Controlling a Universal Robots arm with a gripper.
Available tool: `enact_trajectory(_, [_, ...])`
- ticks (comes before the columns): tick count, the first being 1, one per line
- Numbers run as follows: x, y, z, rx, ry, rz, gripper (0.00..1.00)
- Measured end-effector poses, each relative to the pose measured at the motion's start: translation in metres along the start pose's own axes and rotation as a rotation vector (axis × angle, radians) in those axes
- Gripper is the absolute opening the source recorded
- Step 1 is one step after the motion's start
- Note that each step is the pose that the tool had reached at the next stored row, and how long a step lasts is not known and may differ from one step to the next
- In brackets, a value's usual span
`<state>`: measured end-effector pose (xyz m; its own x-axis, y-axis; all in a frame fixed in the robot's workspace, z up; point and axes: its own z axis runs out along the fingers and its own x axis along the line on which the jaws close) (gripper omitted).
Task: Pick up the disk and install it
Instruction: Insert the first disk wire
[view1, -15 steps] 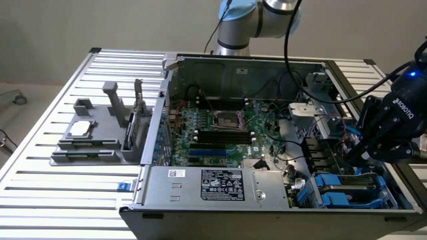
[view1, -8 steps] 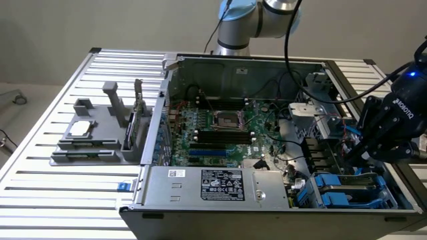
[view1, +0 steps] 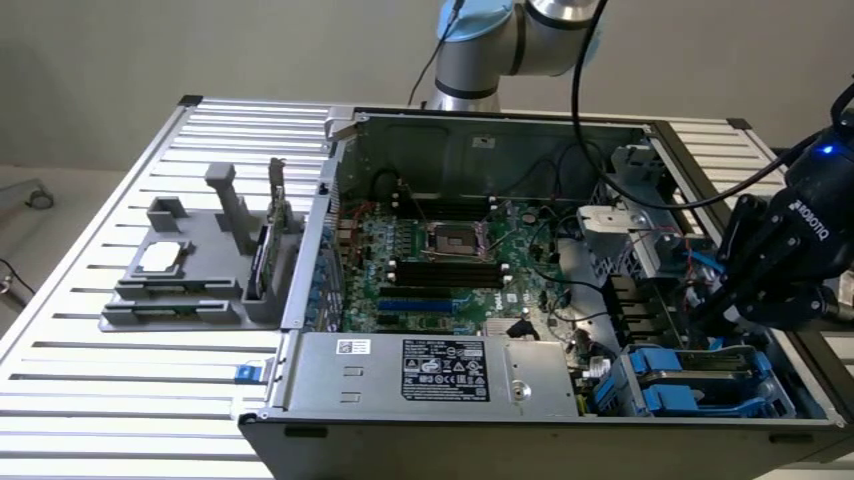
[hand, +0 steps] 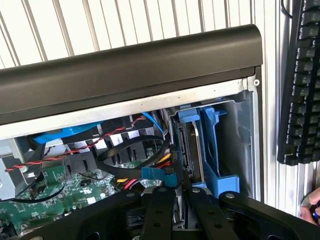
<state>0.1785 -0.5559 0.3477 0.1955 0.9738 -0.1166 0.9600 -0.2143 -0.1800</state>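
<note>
Exterior view: a sheet-metal case (view1: 427, 150) is laid open on a ribbed aluminium table (view1: 120, 400), and the black gripper (view1: 714, 320) is seen at its blue plastic bay (view1: 667, 385). Wrist view: the flat, blue-framed metal disk (hand: 189, 145) is stood upright in the bay beside the narrowed fingers (hand: 159, 215).

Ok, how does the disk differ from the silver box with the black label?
The disk is a thin slab on edge, framed in blue; the silver box is a bulky block of bare metal. The disk sits at the case's corner by the gripper; the box lies along an adjoining wall. Both are grey metal inside the open case.
</note>
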Motion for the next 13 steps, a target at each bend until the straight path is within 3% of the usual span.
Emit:
enact_trajectory(4, [-0.0004,0.0006,0.0,-0.0058,-0.0087,0.004,0.16])
enact_trajectory(10, [-0.0012,0.0011,0.002,-0.0354,-0.0128,0.009,0.16])
enact_trajectory(13, [-0.0021,0.0016,0.0028,-0.0441,-0.0219,0.011,0.16])
